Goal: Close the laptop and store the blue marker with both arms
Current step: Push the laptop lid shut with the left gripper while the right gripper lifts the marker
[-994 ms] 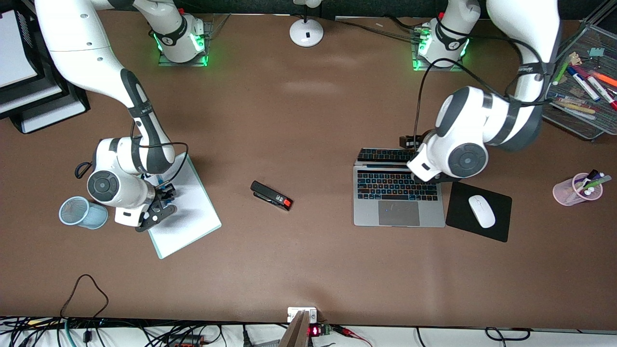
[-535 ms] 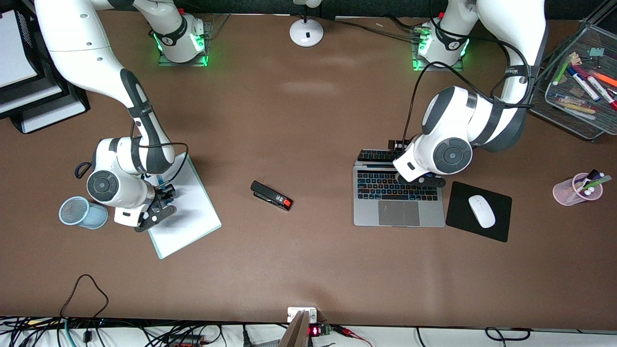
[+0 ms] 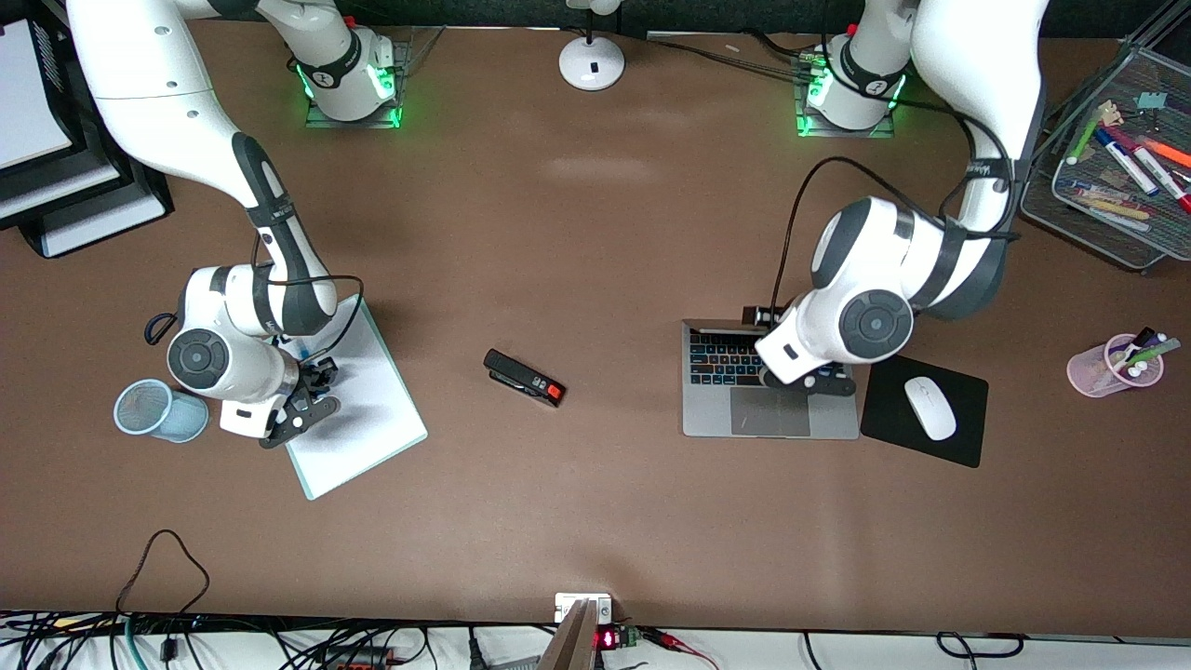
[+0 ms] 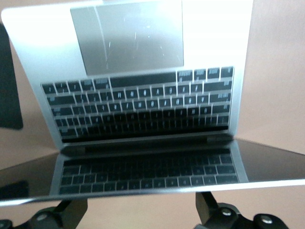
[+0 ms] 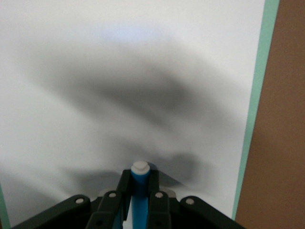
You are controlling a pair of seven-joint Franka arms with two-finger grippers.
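The silver-grey laptop [image 3: 768, 411] lies toward the left arm's end of the table, with its lid tipped partway down over the keys. In the left wrist view the laptop [image 4: 128, 45] shows its dark screen mirroring the keyboard. My left gripper [image 3: 808, 381] hangs over the keyboard, and in its own view the left gripper [image 4: 140, 211] stands open, fingers wide apart just past the lid's top edge. My right gripper [image 3: 302, 409] is over a white pad [image 3: 363, 419]. The right gripper [image 5: 139, 177] is shut on the blue marker [image 5: 139, 193], white end pointing out.
A blue mesh cup [image 3: 149, 409] stands beside the right gripper. A black stapler [image 3: 524, 377] lies mid-table. A black mouse pad [image 3: 968, 433] with a white mouse [image 3: 930, 408] adjoins the laptop. A pink pen cup [image 3: 1089, 372] and a mesh tray [image 3: 1093, 237] sit farther along.
The left arm has moved toward the front camera and the laptop's lid has tipped from leaning back to partway down. The right gripper's fingers have closed on the blue marker.
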